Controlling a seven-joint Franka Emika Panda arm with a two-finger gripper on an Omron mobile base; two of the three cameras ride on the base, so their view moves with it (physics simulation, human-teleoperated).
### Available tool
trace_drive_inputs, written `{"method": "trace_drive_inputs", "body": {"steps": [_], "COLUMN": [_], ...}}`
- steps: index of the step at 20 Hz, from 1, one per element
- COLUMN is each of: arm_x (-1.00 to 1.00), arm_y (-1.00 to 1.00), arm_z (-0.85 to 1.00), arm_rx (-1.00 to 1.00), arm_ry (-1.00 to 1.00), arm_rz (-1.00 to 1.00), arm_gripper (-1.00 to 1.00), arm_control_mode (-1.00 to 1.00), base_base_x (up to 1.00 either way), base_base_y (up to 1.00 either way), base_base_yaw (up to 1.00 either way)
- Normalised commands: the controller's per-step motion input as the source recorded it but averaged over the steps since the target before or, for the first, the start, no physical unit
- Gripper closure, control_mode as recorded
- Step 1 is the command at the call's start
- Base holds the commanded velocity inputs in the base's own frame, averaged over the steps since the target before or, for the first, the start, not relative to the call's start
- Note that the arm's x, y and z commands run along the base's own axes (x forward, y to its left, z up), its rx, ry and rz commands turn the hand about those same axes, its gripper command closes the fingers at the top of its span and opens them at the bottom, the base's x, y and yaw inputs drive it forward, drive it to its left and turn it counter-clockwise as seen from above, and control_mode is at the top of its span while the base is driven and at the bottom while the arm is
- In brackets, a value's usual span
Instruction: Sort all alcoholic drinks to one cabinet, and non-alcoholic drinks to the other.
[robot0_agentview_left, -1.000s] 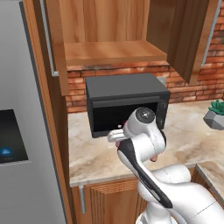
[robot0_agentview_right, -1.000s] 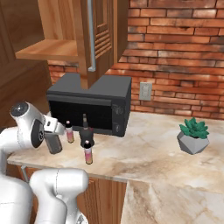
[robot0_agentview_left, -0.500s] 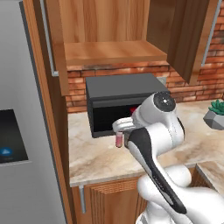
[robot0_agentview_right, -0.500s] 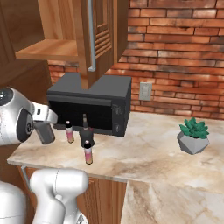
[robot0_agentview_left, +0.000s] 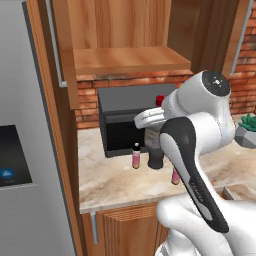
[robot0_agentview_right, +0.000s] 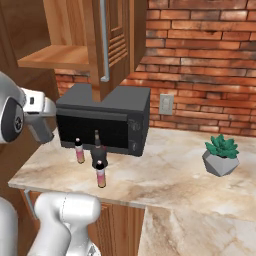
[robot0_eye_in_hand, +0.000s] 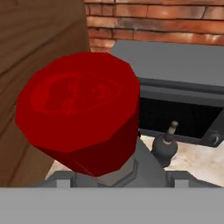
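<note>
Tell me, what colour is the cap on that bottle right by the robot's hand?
Red: the cap shows best in the hand view.

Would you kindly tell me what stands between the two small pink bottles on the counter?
In the right base view, the dark round-bellied bottle stands between the rear pink bottle and the front pink bottle, just before the microwave.

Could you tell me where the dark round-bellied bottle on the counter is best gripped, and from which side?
Judging by its shape, grip the dark bottle at the thin neck, which narrow jaws span more easily than the belly. It stands upright, so come level from the open counter side; the microwave blocks the back and a pink bottle stands close in front.
</note>
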Motion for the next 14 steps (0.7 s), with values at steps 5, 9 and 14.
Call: {"method": "trace_drive_inputs", "body": {"steps": [5,9,14], "arm_x": [0.15,0.33,0.56], "arm_y": [0.13,0.18,0.07], "arm_z": [0.97,0.83,0.63], "arm_rx": [-0.01,-0.01,0.0], "arm_ry": [-0.06,-0.03,-0.06], "arm_rz": [0.04,0.04,0.06], "arm_gripper": [1.0,1.0,1.0], "arm_control_mode": [-1.0,-1.0,-1.0], "base_base_x": [0.0,0.0,0.0], "base_base_y": [0.0,0.0,0.0], "base_base_yaw": [0.0,0.0,0.0]}}
